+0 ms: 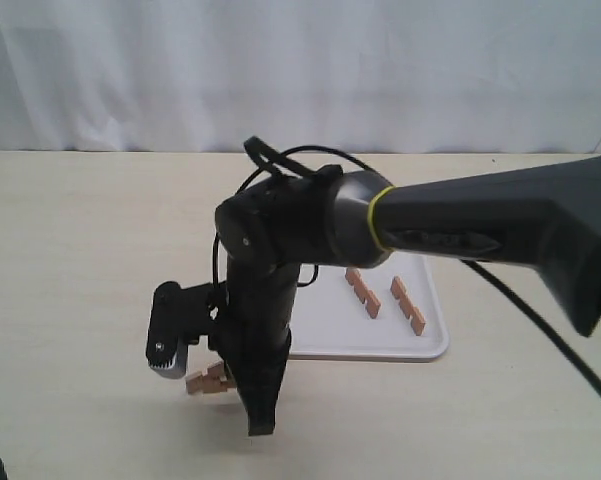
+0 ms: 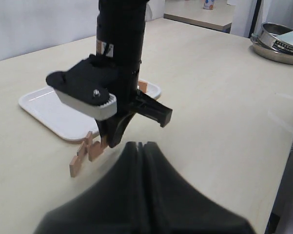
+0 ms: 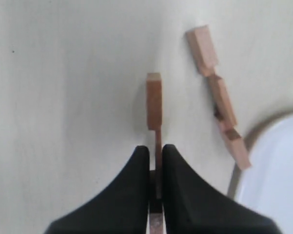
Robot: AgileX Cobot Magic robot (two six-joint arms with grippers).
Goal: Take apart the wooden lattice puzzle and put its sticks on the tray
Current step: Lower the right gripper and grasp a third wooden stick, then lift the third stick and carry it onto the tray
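You have four sticks to count: a first stick [image 1: 363, 291] and a second stick [image 1: 408, 305] on the one tray [image 1: 330, 330], plus a third stick [image 3: 154, 100] and a fourth stick [image 3: 219, 100] off it. You also have two grippers showing: left gripper [image 2: 139, 146], right gripper [image 3: 156, 152].

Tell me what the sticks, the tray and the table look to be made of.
The sticks: apparently unfinished light wood; matte tan faces, square-cut notches, grain too blurred to confirm.
The tray: probably plastic; smooth, uniform white, faint sheen, moulded rounded rim.
The table: likely laminate or painted board; even pale beige, matte, no visible grain.
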